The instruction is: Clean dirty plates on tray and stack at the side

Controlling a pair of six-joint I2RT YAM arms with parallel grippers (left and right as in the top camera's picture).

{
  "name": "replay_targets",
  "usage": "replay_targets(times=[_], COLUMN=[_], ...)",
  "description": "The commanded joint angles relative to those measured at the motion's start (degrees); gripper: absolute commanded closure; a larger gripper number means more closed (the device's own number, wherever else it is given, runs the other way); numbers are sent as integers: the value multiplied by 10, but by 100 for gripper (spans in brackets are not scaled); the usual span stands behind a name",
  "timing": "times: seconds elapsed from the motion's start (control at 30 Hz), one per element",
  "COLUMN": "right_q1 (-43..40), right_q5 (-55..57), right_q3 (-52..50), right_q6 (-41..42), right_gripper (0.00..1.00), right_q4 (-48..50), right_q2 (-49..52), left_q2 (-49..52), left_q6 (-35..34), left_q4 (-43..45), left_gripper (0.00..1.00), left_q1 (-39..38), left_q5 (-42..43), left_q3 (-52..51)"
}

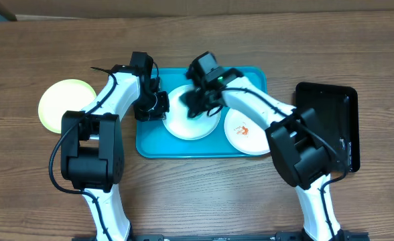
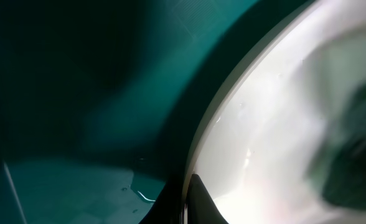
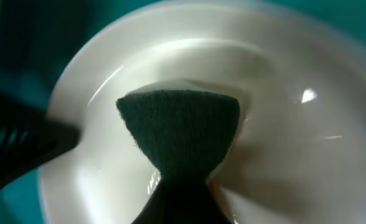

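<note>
White plate held at its rim and pressed with a cloth, inside the tray.

The wooden table (image 1: 204,201) is seen around the turquoise tray (image 1: 150,144), which lies directly below both claws. A black tray (image 1: 324,107) is placed well to the right of the right claw (image 3: 178,186). The white plate (image 1: 183,124) is found in the tray, under the right claw; its left rim is pinched by the left claw (image 2: 187,199), closed narrow on it. A smeared white plate (image 1: 240,137) lies in the tray, just right of the right claw. A yellow-green plate (image 1: 64,106) is set on the table, left of the left claw. A dark green cloth (image 3: 178,127) is gripped tight by the right claw and pressed on the white plate's centre.
</note>
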Motion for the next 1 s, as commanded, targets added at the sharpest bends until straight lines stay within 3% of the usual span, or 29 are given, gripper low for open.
replay_targets(times=[0.0,0.17,0.37,0.6,0.97], right_q1=[39,49,11,-67,-217], right_q5=[-67,-55,36,75,75], right_q3=[6,6,18,59,60], right_q6=[-38,-37,-10,-7,24], right_gripper=[96,96,96,96,96], right_q4=[-39,-113,-161,-171,-242], right_q2=[5,5,-33,-127,-243], left_q2=[6,6,6,6,0], left_q6=[4,-3,-7,-6,-6], left_q4=[-2,1,0,-18,-99], left_gripper=[96,96,96,96,96], left_q1=[-1,0,3,8,8], left_q5=[-27,-27,-27,-32,-107], left_q3=[-7,-6,-2,25,130])
